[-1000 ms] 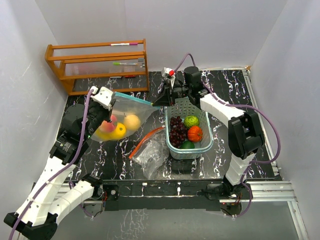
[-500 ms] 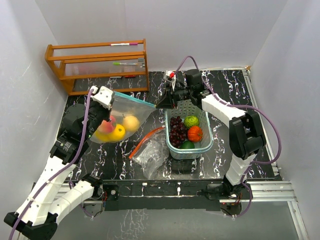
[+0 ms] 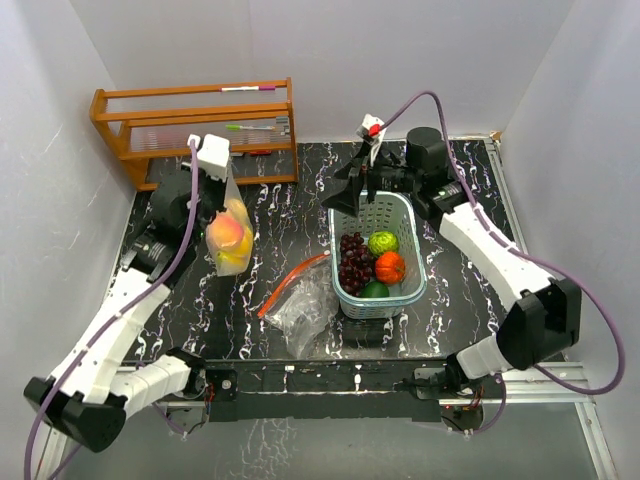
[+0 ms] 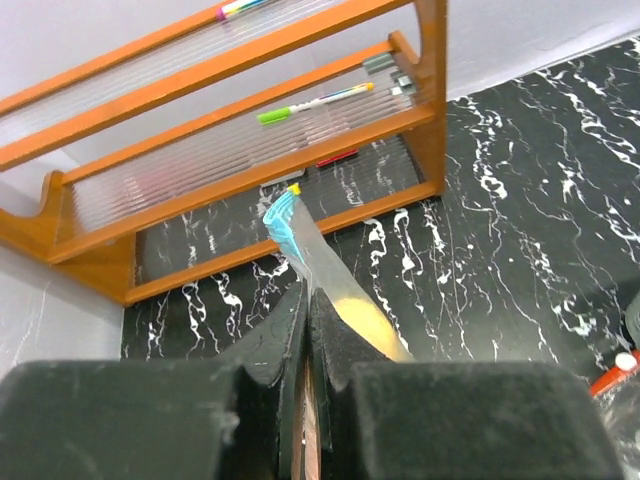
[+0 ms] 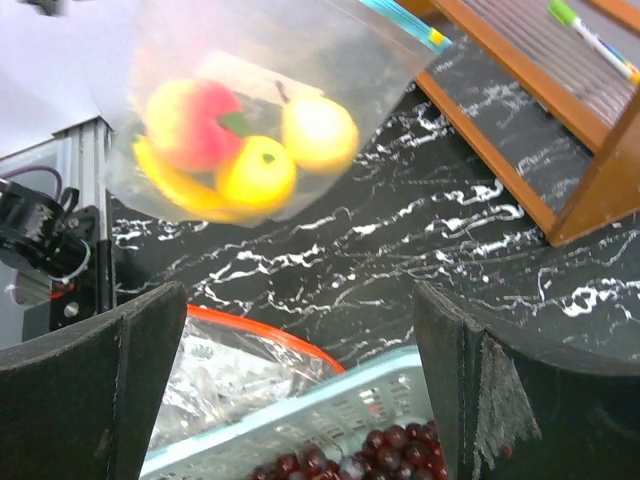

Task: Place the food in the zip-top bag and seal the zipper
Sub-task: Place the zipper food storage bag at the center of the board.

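One bag is filled and zipped: left gripper (image 4: 307, 300) is clenching the hanging bag's (image 3: 232, 235) top corner, with yellow and red fruit (image 5: 255, 170) inside. Right gripper (image 3: 355, 195) is hovering released over the basket (image 3: 418, 265); grapes (image 3: 352, 258) are probably calling for the next pick.

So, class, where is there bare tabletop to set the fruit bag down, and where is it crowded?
Free: between wooden rack and basket; also right of the basket. Crowded: front middle, where the empty bag lies beside the basket.

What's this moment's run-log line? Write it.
left gripper: shut on zip-top bag | bag: hanging, fruit inside | right gripper: open, near basket | basket: grapes, green fruit, orange-red fruit
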Available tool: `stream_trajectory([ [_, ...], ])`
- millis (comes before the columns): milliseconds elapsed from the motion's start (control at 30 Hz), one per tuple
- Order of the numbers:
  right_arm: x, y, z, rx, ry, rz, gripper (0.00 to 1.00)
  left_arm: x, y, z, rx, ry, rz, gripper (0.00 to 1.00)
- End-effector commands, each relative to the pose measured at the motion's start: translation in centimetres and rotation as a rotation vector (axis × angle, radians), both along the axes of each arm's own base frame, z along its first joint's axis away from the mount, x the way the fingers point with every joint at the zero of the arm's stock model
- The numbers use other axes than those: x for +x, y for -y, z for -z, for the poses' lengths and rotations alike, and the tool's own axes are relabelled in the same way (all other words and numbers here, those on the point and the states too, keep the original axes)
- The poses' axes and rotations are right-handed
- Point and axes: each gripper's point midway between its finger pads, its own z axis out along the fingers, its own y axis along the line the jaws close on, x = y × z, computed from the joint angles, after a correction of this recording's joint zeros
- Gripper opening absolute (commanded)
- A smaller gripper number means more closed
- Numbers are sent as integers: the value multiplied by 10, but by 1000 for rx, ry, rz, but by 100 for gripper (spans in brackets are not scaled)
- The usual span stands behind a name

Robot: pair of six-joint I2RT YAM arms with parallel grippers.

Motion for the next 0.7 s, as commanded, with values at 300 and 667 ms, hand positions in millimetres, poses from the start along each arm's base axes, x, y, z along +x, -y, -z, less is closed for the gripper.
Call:
stream_trajectory([
  [300, -68, -88, 45, -206, -91, 51, 98, 17, -44, 35, -254, -147, -202, 97],
  [667, -63, -103, 135, -318, -391, 493, 90, -9, -59, -21, -269, -41, -233, 97],
])
